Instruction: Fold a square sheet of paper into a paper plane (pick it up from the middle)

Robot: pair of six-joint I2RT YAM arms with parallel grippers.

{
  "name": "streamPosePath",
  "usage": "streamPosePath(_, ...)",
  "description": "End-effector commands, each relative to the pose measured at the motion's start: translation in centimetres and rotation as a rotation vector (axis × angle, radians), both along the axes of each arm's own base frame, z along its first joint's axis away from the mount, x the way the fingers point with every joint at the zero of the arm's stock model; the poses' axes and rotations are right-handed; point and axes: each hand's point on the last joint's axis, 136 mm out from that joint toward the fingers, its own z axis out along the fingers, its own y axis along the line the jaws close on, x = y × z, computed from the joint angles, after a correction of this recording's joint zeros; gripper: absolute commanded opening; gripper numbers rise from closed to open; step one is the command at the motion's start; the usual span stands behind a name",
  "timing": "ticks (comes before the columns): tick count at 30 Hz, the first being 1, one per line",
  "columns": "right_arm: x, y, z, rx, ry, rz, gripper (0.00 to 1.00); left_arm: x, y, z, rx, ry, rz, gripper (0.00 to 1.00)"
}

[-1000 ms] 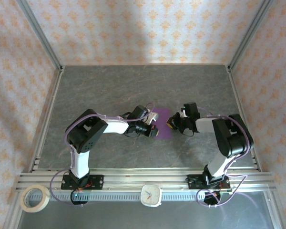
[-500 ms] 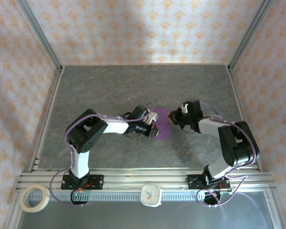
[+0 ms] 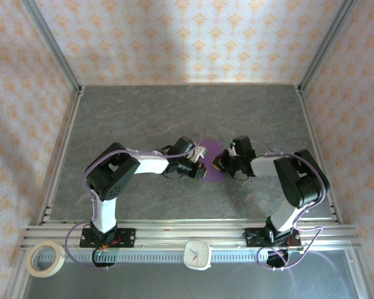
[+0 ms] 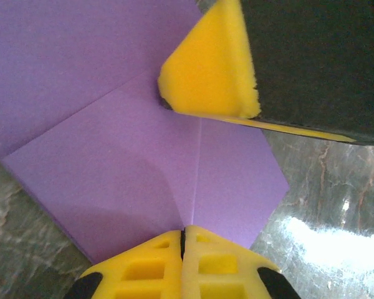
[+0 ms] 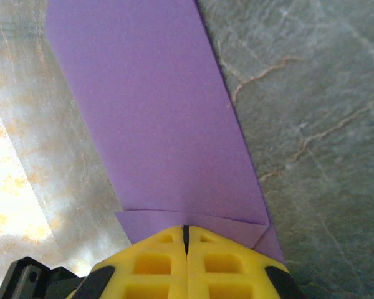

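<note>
Your thin purple square sheet of paper [image 3: 210, 164] [image 4: 131, 162] [image 5: 156, 118] lies part-folded on the grey marbled bench [image 3: 143, 118] between the two arms. It is plain and matte, with a diagonal flap edge and a straight centre crease. The left gripper [image 3: 201, 168] [image 4: 183, 240] and the right gripper [image 3: 220, 163] [image 5: 186, 233] both have their jaws fully closed, yellow tips resting on the paper.

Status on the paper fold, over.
Left pincer shut, tip on the partly folded purple sheet. Right pincer shut, tip on a folded flap. Nothing in the way.
</note>
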Motion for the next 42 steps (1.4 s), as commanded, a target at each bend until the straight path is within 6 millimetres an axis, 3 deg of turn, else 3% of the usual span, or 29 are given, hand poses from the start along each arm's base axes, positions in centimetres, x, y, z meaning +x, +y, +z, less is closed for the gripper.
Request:
streamPosePath(1,-1.7,-1.8,-3.1,-0.091,0.077,-0.032,0.00,-1.7,2.0,-0.2,0.093,0.085,0.015,0.00)
streamPosePath(3,-1.9,-2.0,-3.3,-0.094,0.080,-0.032,0.00,-1.2,0.9,1.7,0.034,0.064,-0.006,0.00)
streamPosePath(6,-2.1,-2.2,-3.5,-0.099,0.083,-0.033,0.00,-0.6,-0.4,2.9,-0.014,0.056,-0.026,0.00)
streamPosePath(14,-2.2,-2.5,-3.7,-0.099,0.086,-0.033,0.00,0.4,-2.5,0.2,-0.024,0.119,-0.073,0.00)
streamPosePath(19,-2.5,-2.9,-4.1,-0.106,0.093,-0.040,0.00,0.6,-0.9,-2.7,0.087,0.130,-0.038,0.00)
streamPosePath(26,-2.3,-3.1,-4.0,-0.106,0.091,-0.035,0.00,-1.1,0.3,-2.9,0.094,0.136,-0.044,0.00)
streamPosePath(36,1.1,-1.5,2.7,-0.031,-0.064,-0.029,0.02,-1.0,0.2,-3.5,0.083,0.149,-0.025,0.00)
streamPosePath(39,0.6,-0.7,3.0,-0.020,-0.069,0.000,0.01,-1.1,0.3,-3.6,0.088,0.151,-0.022,0.00)
streamPosePath(42,-0.2,-0.1,1.7,-0.022,-0.035,0.016,0.00,-1.2,0.3,-3.8,0.087,0.154,-0.020,0.00)
